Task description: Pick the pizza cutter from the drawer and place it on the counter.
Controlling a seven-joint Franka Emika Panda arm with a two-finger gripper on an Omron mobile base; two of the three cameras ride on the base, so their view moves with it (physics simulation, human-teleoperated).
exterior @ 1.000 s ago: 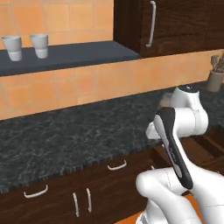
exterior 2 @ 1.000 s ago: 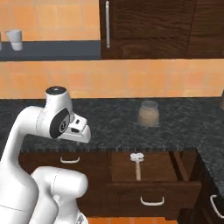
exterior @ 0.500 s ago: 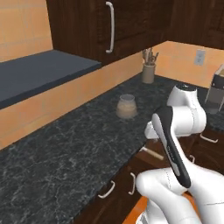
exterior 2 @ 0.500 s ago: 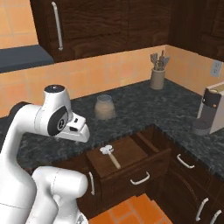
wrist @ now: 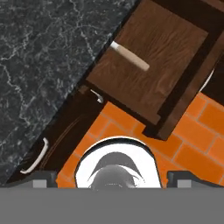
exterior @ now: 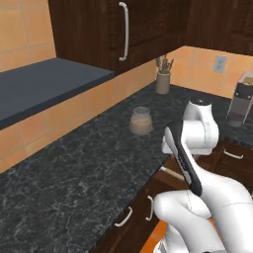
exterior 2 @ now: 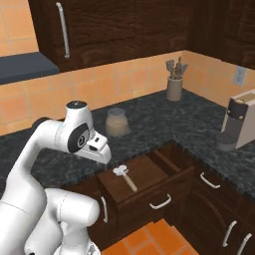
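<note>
Black marble-veined worktop (exterior 2: pixel 164 117) running across the middle of the right base view and turning a corner toward the right edge; same slab (exterior: pixel 74 168) filling the lower left of the left base view and the upper left of the hand view (wrist: pixel 39 57). Dark wall cabinets (exterior 2: pixel 119 30) with vertical silver handles along the top of both base views, a matte grey shelf (exterior: pixel 39 86) at the left of the left base view. Below the worktop edge, at lower centre of the right base view, the drawer (exterior 2: pixel 149 182) pulled open, curved silver handle on its front panel; in the hand view the same drawer (wrist: pixel 157 57) occupying the upper right, above orange floor tiles (wrist: pixel 197 144). Coffee machine (exterior 2: pixel 239 119) at the right edge of the right base view. Claw (exterior 2: pixel 102 149) left of centre in the right base view, hanging above the drawer's left end, jaws spread wide and holding nothing. Brownish jar (exterior 2: pixel 116 122) on the worktop just behind the claw, a utensil holder (exterior 2: pixel 174 84) with dark-handled tools further back near the corner. Pizza cutter (exterior 2: pixel 123 176) lying flat on the drawer floor, pale blade head toward the worktop, tan handle pointing to the drawer front; in the hand view its handle (wrist: pixel 131 57) showing at upper centre, the blade end hidden under the worktop edge.
</note>
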